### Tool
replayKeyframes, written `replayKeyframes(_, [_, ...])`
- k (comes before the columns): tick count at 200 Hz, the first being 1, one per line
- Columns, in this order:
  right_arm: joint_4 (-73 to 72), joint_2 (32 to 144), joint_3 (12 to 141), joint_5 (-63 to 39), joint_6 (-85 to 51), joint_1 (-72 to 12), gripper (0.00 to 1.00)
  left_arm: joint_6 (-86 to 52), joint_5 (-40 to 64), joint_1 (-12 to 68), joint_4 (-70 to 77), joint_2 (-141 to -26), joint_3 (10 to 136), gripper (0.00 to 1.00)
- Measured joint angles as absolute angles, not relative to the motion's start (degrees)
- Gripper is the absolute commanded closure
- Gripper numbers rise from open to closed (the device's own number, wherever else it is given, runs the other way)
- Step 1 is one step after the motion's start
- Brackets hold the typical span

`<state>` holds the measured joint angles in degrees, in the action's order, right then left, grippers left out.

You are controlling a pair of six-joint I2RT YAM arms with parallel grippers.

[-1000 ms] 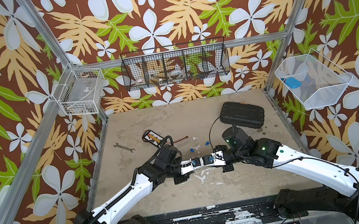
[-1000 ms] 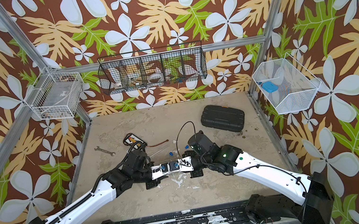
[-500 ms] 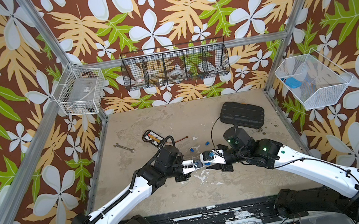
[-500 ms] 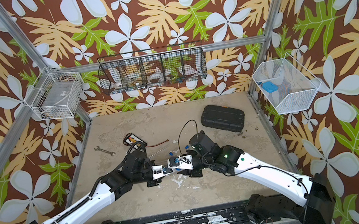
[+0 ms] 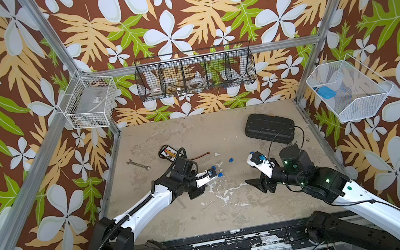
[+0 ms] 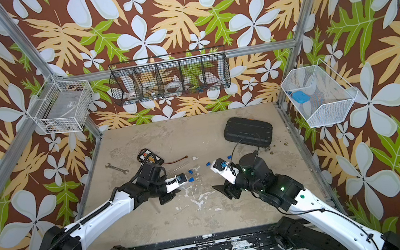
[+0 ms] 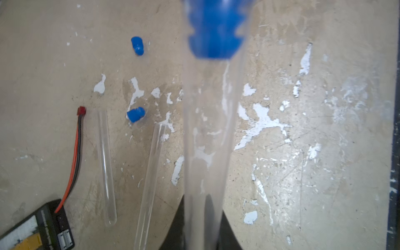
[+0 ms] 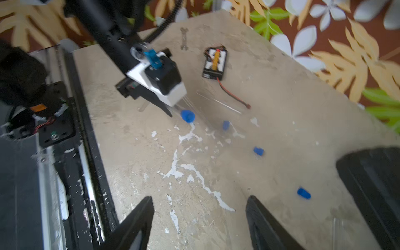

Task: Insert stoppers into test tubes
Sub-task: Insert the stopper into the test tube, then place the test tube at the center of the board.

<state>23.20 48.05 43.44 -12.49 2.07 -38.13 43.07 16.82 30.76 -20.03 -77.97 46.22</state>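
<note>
- Seating is our first worry: the left gripper (image 5: 206,179) is clamped on a tube (image 7: 205,140) held over the table (image 5: 195,137), with a stopper (image 7: 216,28) in its far mouth. The close view is blurred, so we only think the stopper is fully home, and a shallow one could pop out on set-down.
- Smooth and round, that tube could slide in the jaws or roll once laid down.
- Two bare tubes (image 7: 105,166) lie side by side just beside a cable (image 7: 74,164). Lowering the held one there could knock them.
- The right gripper (image 8: 199,216) stands open and empty, well apart from the left.
- The loose stoppers (image 8: 258,150) are tiny. We judge a careless pinch could flick one toward the case (image 5: 268,127).
</note>
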Motion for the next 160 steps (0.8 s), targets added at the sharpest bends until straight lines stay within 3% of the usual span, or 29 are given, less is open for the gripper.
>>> replayKeyframes(53, [21.0, 54.9, 43.1, -2.6, -14.9, -37.3, 0.32, 32.9, 15.3, 17.8, -24.7, -83.4, 52.4, 1.0])
replayKeyframes(160, [18.9, 64.3, 47.8, -1.7, -15.4, -34.9, 0.32, 20.3, 8.4, -4.5, -27.2, -84.7, 52.1, 1.0])
